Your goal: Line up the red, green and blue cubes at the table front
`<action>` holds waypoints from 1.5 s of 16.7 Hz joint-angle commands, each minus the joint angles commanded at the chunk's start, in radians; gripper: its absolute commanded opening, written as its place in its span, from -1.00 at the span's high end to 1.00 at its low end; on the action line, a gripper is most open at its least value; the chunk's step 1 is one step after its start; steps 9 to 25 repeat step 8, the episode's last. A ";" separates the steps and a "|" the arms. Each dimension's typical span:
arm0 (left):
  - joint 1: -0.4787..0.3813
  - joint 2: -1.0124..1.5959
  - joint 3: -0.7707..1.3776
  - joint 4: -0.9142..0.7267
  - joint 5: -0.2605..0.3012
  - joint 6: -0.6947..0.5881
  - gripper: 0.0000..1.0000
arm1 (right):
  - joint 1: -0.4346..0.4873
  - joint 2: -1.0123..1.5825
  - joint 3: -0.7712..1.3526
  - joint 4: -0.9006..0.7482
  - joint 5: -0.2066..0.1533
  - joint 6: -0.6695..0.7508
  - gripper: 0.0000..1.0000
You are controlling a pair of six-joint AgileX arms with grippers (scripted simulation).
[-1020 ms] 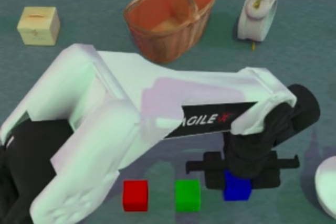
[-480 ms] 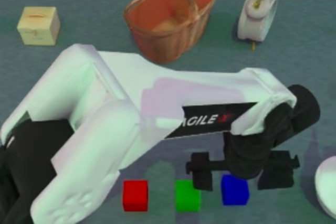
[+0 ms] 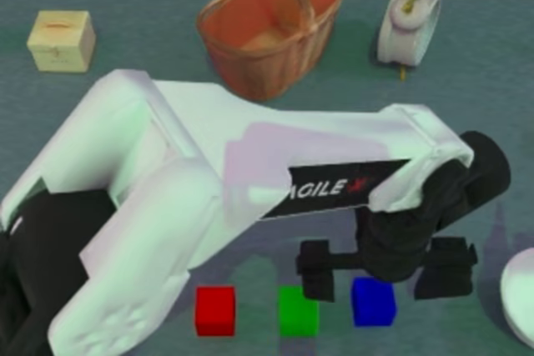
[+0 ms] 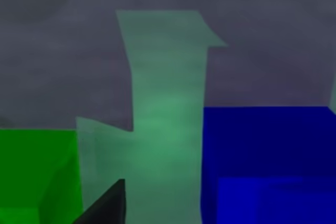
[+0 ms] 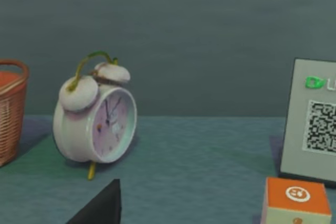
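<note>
Red cube, green cube, blue cube in left-right row, left hand spread open above blue.

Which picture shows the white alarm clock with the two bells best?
The right wrist view: the white twin-bell alarm clock stands upright, face, hands and bells all visible. The top view shows it only from above, at the table's far edge. The left wrist view doesn't show it.

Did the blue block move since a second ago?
Barely, if at all. In the top view the blue cube sits the same gap right of the green cube. What changed is the left gripper, which opened off it.
</note>
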 joint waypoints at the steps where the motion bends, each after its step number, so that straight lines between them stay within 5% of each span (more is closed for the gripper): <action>1: 0.003 -0.006 0.019 -0.025 0.000 -0.003 -1.00 | 0.000 0.000 0.000 0.000 0.000 0.000 -1.00; 7: 0.014 -0.061 0.154 -0.217 0.000 -0.001 -1.00 | 0.000 0.000 0.000 0.000 0.000 0.000 -1.00; 25: 0.015 -0.063 0.156 -0.220 0.000 0.000 -1.00 | 0.000 0.000 0.000 0.000 0.000 0.000 -1.00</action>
